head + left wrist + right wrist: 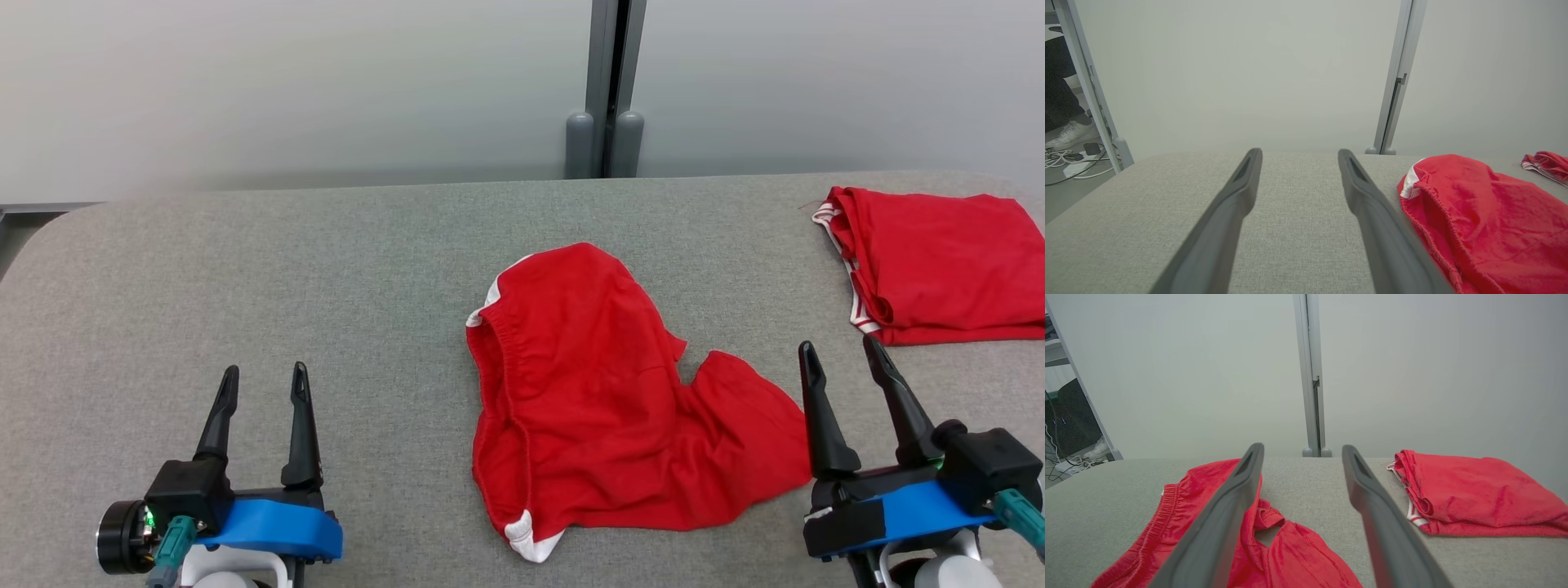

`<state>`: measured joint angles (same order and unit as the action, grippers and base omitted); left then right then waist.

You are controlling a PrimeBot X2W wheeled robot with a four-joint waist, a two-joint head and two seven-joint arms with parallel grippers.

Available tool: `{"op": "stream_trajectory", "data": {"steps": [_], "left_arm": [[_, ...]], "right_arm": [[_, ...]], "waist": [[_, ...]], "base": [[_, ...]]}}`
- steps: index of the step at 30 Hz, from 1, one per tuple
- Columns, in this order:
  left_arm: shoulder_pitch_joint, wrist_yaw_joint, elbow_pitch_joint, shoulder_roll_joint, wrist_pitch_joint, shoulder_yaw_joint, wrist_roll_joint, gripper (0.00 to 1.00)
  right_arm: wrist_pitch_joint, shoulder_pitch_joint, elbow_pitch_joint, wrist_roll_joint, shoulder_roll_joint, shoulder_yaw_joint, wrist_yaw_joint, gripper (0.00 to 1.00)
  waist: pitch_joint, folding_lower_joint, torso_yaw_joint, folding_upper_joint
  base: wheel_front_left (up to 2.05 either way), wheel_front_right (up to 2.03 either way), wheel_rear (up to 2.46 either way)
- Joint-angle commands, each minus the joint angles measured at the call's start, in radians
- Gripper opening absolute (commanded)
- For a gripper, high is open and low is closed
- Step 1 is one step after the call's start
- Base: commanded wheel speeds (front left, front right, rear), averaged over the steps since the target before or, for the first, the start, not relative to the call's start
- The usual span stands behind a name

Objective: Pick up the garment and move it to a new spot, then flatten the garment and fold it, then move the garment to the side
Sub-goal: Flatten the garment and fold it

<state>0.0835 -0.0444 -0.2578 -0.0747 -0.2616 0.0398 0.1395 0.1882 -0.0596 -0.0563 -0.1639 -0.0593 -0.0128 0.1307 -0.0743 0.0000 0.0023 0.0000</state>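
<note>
A red garment with white trim lies crumpled in the middle of the grey table, its elastic waistband toward the left. It also appears at the right of the left wrist view, garment, and at the lower left of the right wrist view, garment. My left gripper stands open at the lower left, well clear of the cloth, nothing between its fingers. My right gripper is open just right of the garment's lower edge, holding nothing.
A second red garment, folded, lies at the table's far right edge; it shows as folded garment too. A grey post and pale wall stand behind the table. A person's shoe and cables lie on the floor to the left.
</note>
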Motion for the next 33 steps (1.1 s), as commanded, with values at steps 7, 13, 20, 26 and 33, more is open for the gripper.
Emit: {"op": "stream_trajectory", "data": {"steps": [7, 13, 20, 26, 33], "left_arm": [[-0.005, 0.000, 0.008, -0.009, -0.005, 0.003, -0.015, 1.00], [0.038, -0.036, 0.006, -0.002, 0.005, 0.096, -0.039, 1.00], [0.074, -0.077, -0.019, 0.008, 0.062, 0.289, -0.057, 1.00], [0.063, -0.087, -0.057, -0.006, 0.113, 0.422, -0.042, 1.00], [0.049, -0.086, -0.093, -0.041, 0.152, 0.512, -0.010, 1.00]], "right_arm": [[0.023, -0.015, -0.047, 0.011, 0.008, 0.012, 0.000, 1.00], [0.025, -0.022, -0.072, 0.014, 0.009, 0.009, 0.000, 1.00], [0.023, -0.028, -0.082, 0.010, 0.009, 0.016, 0.000, 1.00], [0.023, -0.024, -0.092, 0.006, 0.009, 0.012, 0.000, 1.00], [0.024, -0.030, -0.097, 0.007, 0.009, 0.005, 0.000, 1.00]], "waist": [[-0.002, 0.0000, -0.001, 0.0000], [-0.005, 0.0000, -0.005, 0.0000], [-0.010, 0.0000, -0.017, 0.0000], [-0.020, 0.0000, -0.030, 0.0000], [-0.038, 0.0000, -0.042, 0.0000]], "base": [[0.00, 0.00, 0.00], [0.00, 0.00, 0.00], [0.00, 0.00, 0.00], [0.00, 0.00, 0.00], [0.00, 0.00, 0.00]]}}
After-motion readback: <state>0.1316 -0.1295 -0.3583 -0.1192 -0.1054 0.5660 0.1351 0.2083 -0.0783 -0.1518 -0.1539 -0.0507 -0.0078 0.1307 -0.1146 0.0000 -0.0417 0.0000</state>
